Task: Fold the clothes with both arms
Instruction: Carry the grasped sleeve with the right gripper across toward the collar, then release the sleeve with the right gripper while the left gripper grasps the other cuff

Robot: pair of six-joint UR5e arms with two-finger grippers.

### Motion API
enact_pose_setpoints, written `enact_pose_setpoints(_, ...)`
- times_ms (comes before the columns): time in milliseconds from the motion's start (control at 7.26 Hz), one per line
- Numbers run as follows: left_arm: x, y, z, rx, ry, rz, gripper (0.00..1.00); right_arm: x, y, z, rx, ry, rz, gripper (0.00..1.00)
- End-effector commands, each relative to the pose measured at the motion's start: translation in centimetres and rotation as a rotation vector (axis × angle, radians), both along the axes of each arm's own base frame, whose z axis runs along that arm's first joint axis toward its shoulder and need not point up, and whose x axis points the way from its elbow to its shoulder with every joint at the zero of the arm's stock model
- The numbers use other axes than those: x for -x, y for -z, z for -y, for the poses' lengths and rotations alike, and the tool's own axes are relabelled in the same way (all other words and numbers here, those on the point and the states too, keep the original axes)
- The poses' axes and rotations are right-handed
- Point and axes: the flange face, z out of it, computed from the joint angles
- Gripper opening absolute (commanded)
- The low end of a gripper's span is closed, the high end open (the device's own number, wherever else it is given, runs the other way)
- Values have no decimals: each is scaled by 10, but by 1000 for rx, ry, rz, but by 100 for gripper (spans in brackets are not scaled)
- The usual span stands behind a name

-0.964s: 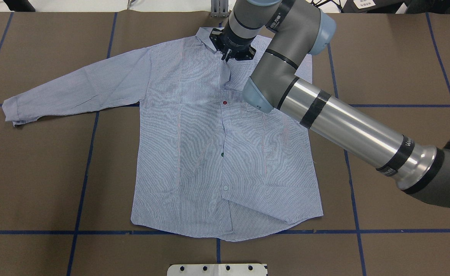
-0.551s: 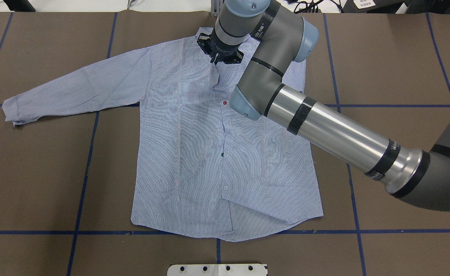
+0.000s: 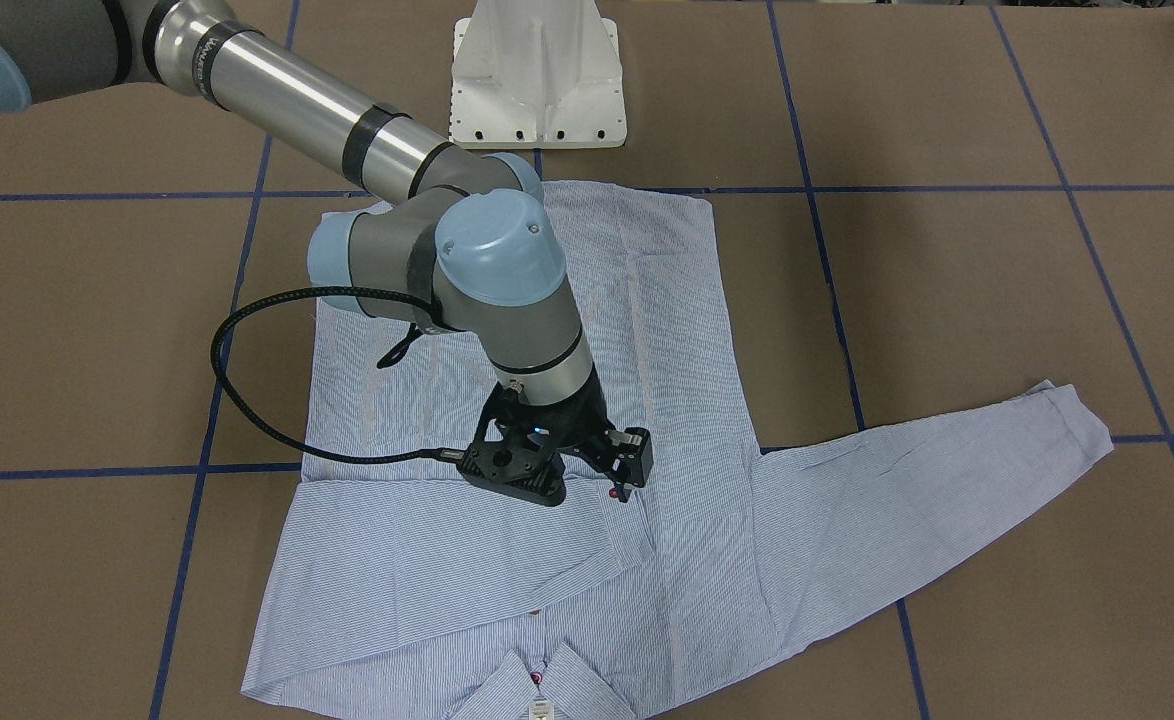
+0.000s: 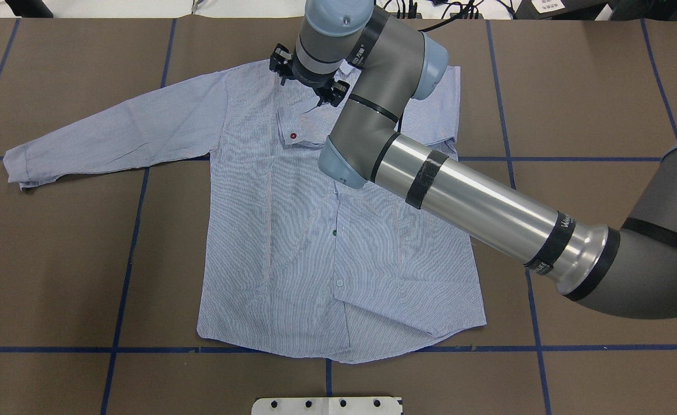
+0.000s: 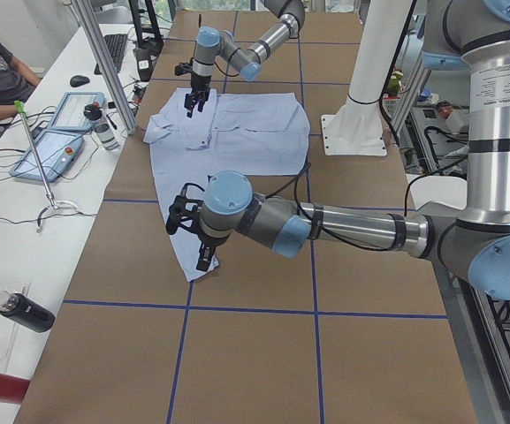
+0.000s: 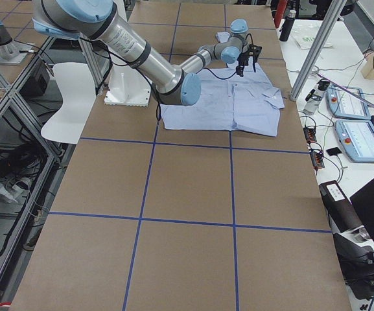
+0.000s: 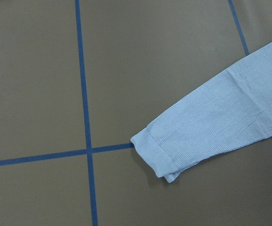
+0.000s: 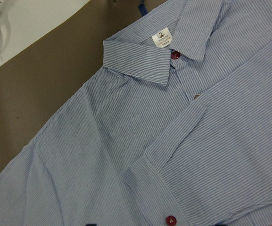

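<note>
Since one second ago, my right claw (image 4: pixel 306 78) has moved left across the shirt (image 4: pixel 281 242) and let go of the right cuff (image 4: pixel 292 131); sleeve fold done. Jaws wide, empty; wrist pointing down just above the cuff. Shirt flat mid-desk, collar toward the edge opposite my base. Left claw (image 5: pixel 194 240) near the other cuff; open and empty.

You've got the brown table (image 4: pixel 604 92) gridded in blue tape (image 4: pixel 604 347), white pedestal (image 3: pixel 537 75) on it, tablets (image 5: pixel 76 110) and a dark bottle (image 5: pixel 25 311) on your side bench (image 5: pixel 7 230).
</note>
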Motion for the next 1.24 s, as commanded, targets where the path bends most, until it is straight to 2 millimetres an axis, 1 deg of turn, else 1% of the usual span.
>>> enact_pose_setpoints(0, -57, 11, 37, -19, -54, 12, 99, -21, 9, -22, 19, -2, 63, 100)
enact_pose_setpoints(138, -61, -13, 41, -32, -35, 52, 99, -38, -10, -38, 12, 5, 78, 100)
enact_pose_setpoints(275, -63, -42, 47, -26, -28, 51, 98, -47, -25, -47, 13, 8, 79, 100)
enact_pose_setpoints(413, -93, -61, 62, -77, -66, 48, 97, -63, -40, -59, 4, 8, 88, 100)
enact_pose_setpoints(551, -113, -86, 83, 12, -29, 42, 97, -84, -62, -77, -9, 13, 92, 100)
enact_pose_setpoints(688, -120, -98, 99, 105, 10, 27, 98, -98, -77, -89, -11, 13, 93, 100)
enact_pose_setpoints(826, -143, -111, 108, 154, -9, 33, 98, -111, -100, -100, -6, 13, 83, 100)
enact_pose_setpoints(964, -152, -118, 110, 170, -22, 37, 96, -115, -111, -101, -1, 6, 71, 100)
enact_pose_setpoints(1102, -171, -115, 106, 219, -12, 22, 88, -115, -113, -101, -2, 2, 69, 100)
